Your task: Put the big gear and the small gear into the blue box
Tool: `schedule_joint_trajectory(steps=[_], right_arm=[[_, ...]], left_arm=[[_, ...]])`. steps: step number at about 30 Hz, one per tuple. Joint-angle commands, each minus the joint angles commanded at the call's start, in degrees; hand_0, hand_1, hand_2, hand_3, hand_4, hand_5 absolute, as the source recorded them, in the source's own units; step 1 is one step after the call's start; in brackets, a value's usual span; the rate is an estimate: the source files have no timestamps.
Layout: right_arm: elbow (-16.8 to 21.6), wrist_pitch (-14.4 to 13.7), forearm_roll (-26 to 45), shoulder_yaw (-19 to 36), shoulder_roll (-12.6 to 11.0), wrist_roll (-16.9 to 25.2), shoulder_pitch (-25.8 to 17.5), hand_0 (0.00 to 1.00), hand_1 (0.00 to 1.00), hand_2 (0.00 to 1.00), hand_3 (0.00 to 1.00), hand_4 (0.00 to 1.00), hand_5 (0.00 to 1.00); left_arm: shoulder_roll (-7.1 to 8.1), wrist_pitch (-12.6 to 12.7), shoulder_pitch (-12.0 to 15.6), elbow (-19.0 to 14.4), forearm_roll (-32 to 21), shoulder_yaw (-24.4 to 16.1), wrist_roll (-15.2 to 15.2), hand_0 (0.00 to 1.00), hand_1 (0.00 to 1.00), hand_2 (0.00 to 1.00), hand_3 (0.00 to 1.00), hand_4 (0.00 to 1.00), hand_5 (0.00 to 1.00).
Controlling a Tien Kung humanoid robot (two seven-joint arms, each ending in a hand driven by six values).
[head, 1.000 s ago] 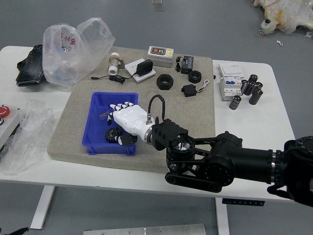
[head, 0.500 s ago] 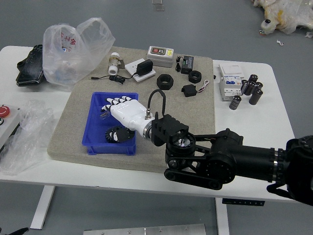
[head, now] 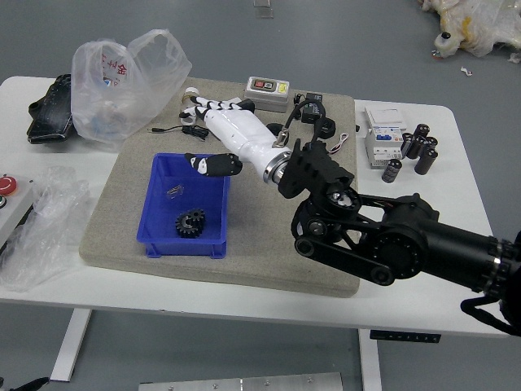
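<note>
Black and toothed, the gears (head: 190, 223) lie inside the blue box (head: 143, 213), just below its middle toward 6 o'clock, counting 12 as the table's far side. A smaller toothed wheel seems to overlap a larger one, though the dark shapes run together. A small, thin object (head: 175, 191) sits toward 11 o'clock in the same box.

The robot's right hand (head: 242, 137) is open, nothing visible in its grasp. Its fingers stretch toward 10 o'clock across the view of the black adapter and white fitting; whether they touch either cannot be told. The thumb shows over the box's 1 o'clock corner.

Around the box spreads a greyish-beige mat (head: 122, 204) on the white table (head: 269, 305). From the box, a clear bag (head: 114, 81) stands at 11 o'clock, a black pouch (head: 50, 110) at 10, crumpled plastic (head: 53, 216) and a red button (head: 7, 186) at 9. A pale device (head: 267, 95) is at 1, a black ring (head: 327, 128) at 2, a white carton (head: 384, 147) and dark cylinders (head: 425, 160) between 2 and 3.

Beyond lies grey floor (head: 350, 49), with a plastic-wrapped bundle (head: 480, 24) at 2. What seems the left hand (head: 31, 385) barely shows near 7, its state unreadable.
</note>
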Motion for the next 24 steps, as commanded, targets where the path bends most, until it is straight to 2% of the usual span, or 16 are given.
schedule_joint_trajectory(steps=[2,3,8,13,24], right_arm=[[0.6,-1.2,2.9,3.0,-2.1,2.9,-2.4,0.847,0.82,0.831,0.789,0.641,0.297],[0.9,-1.5,4.1,4.3,-3.0,4.2,-3.5,0.748,0.773,0.792,0.762,0.631,0.296],[1.9,-2.5,9.4,11.3,-6.4,10.7,-8.8,0.748,0.773,0.792,0.762,0.631,0.296],[3.1,-2.7,10.2,17.5,-7.7,14.3,-12.8,0.741,0.768,0.785,0.757,0.634,0.318],[6.2,-3.0,11.6,25.8,-10.1,17.4,-20.1,0.726,0.754,0.778,0.722,0.615,0.311]], left_arm=[[0.03,0.1,0.0,0.0,-0.2,0.1,-0.1,0.617,0.591,0.549,0.643,0.677,0.619],[0.04,0.1,0.0,0.0,-0.3,0.1,-0.1,0.618,0.591,0.549,0.644,0.678,0.617],[0.15,0.2,0.0,0.0,-0.4,0.1,0.1,0.618,0.591,0.549,0.644,0.678,0.617],[0.22,0.2,-0.4,0.1,-0.6,0.3,-0.1,0.618,0.59,0.549,0.643,0.677,0.617],[0.35,-0.1,-1.3,0.3,-0.6,0.6,-0.2,0.618,0.591,0.549,0.643,0.68,0.609]])
